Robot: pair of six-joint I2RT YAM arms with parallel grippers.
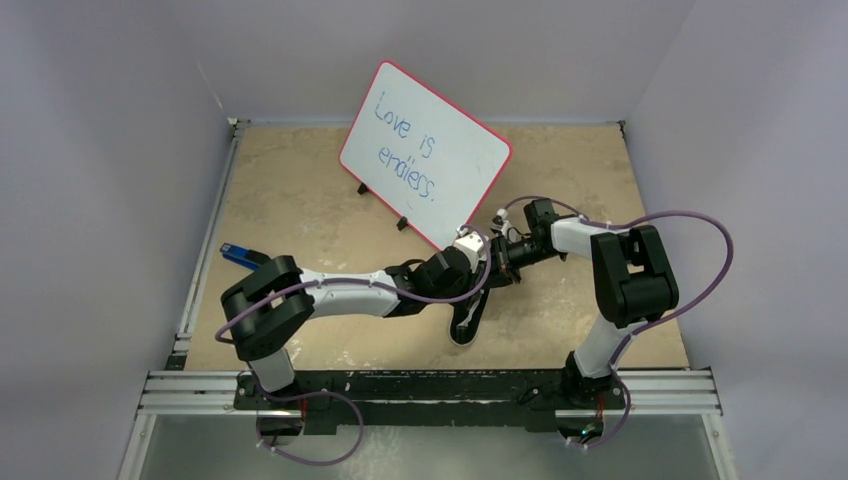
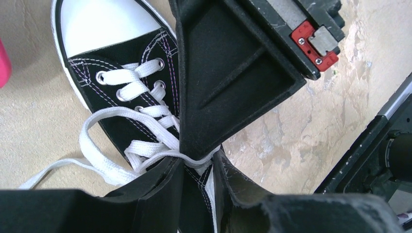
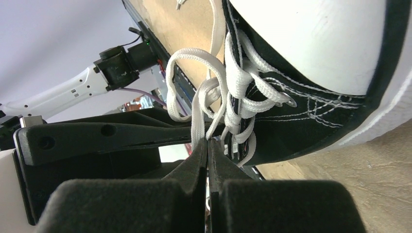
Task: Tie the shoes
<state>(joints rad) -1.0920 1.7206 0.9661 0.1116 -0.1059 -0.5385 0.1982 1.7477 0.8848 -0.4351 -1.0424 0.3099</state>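
The black canvas sneaker lies on the table in front of the whiteboard, mostly hidden under both grippers. In the left wrist view its white toe cap points up-left and the white laces are loose. My right gripper is shut on a white lace near the shoe's tongue. In the left wrist view it comes in as a black wedge from the upper right. My left gripper stands with jaws apart over the shoe's opening. A taut lace strand runs across its fingertips, around the right gripper's tip.
A red-rimmed whiteboard with writing stands tilted just behind the shoe. A small blue-and-black tool lies at the table's left edge. A metal rail runs along the near edge. Grey walls enclose the table.
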